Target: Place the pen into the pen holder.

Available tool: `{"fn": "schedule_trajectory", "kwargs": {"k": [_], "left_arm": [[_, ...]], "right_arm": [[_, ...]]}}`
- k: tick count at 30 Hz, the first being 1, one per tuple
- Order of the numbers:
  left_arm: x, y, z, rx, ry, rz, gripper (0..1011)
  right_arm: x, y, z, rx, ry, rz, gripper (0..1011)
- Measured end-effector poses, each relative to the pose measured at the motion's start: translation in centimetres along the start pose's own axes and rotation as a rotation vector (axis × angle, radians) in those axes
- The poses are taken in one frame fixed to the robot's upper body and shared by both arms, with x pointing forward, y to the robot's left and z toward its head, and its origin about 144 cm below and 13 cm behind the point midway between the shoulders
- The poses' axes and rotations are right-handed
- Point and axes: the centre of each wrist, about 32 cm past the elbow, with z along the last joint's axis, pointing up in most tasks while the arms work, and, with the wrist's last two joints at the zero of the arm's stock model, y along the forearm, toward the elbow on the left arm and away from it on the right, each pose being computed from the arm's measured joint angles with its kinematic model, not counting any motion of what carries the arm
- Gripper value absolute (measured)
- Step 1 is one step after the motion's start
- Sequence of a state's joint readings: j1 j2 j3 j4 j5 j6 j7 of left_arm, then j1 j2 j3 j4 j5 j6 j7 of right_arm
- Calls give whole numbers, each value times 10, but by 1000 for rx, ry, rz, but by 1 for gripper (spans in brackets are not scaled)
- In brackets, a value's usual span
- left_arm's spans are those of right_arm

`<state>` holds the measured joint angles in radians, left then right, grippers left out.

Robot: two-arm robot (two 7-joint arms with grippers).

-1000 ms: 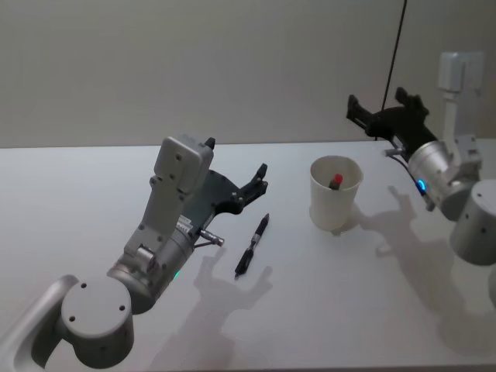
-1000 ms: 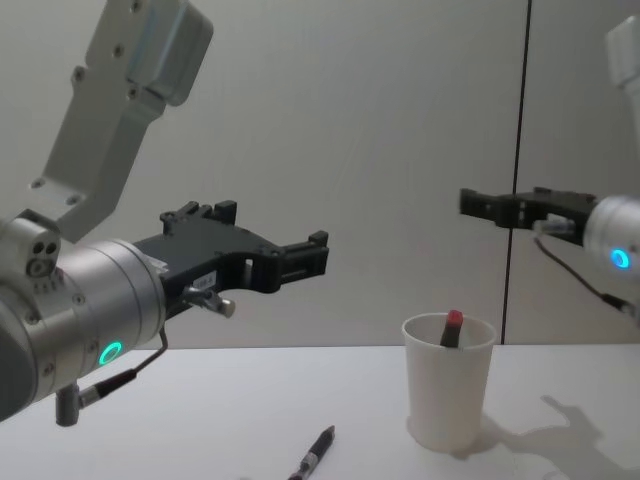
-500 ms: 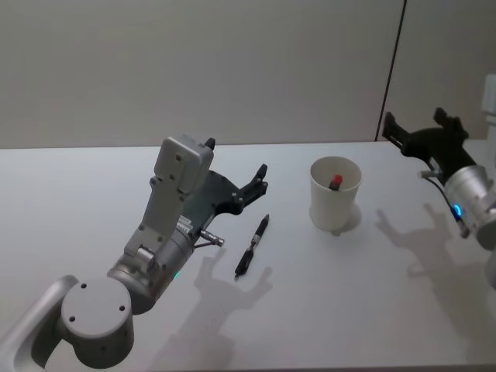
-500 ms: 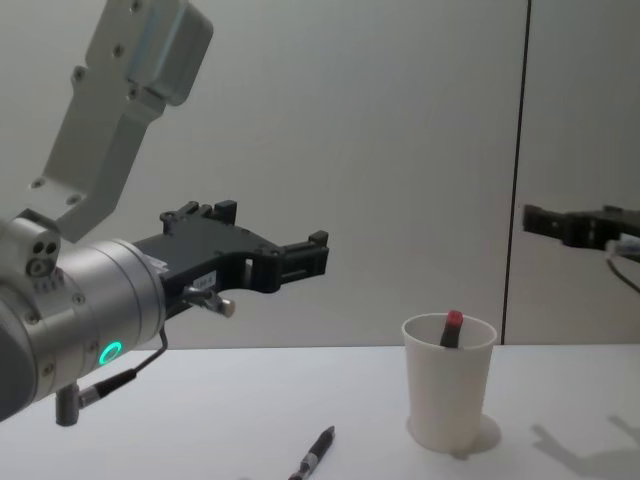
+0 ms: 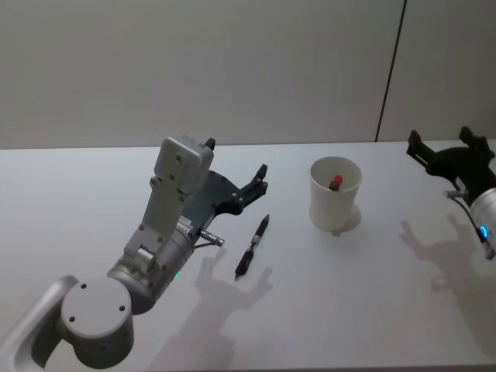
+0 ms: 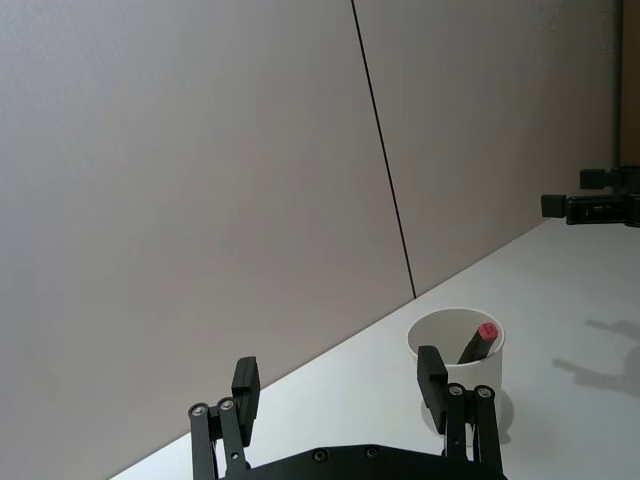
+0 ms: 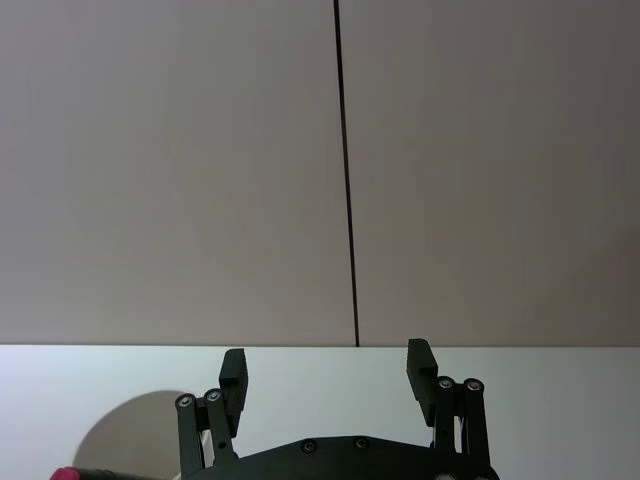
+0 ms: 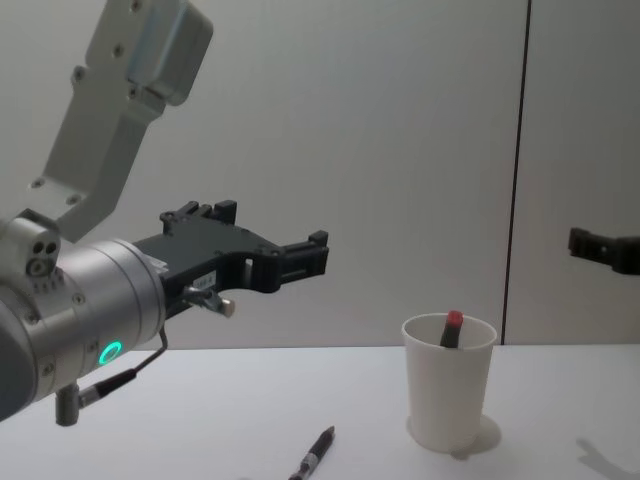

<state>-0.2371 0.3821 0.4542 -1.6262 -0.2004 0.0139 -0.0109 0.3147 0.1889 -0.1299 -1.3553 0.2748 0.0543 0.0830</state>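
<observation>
A black pen [image 5: 252, 246] lies flat on the white table [image 5: 341, 310], left of the pen holder [image 5: 329, 208], a white paper cup. In the cup stands a red-capped pen [image 5: 335, 181]. My left gripper [image 5: 261, 179] hovers open above the table just behind the lying pen, pointing toward the cup. From the chest, this gripper [image 8: 300, 258] is well above the pen [image 8: 313, 455] and cup [image 8: 448, 400]. The left wrist view has the cup [image 6: 455, 330] beyond the left fingers [image 6: 432, 375]. My right gripper [image 5: 439, 141] is open at the far right, away from the cup.
A plain wall with a dark vertical seam [image 5: 391, 70] rises behind the table. The right gripper [image 8: 605, 248] shows at the chest view's right edge. Bare table lies in front of the pen and cup.
My right arm has pulled back to the right, away from the cup. The left arm, the lying pen and the cup have not moved.
</observation>
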Motion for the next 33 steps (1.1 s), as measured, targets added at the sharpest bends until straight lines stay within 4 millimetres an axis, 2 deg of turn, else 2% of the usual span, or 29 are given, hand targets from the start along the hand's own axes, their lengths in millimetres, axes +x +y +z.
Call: {"fn": "schedule_trajectory", "kwargs": {"k": [19, 33], "left_arm": [[0, 0, 0, 0, 0, 0, 1004], [2, -1, -1, 18, 26, -13, 1004]], "right_arm": [[20, -13, -17, -45, -12, -45, 1001], [24, -16, -21, -60, -17, -58, 1001]]}}
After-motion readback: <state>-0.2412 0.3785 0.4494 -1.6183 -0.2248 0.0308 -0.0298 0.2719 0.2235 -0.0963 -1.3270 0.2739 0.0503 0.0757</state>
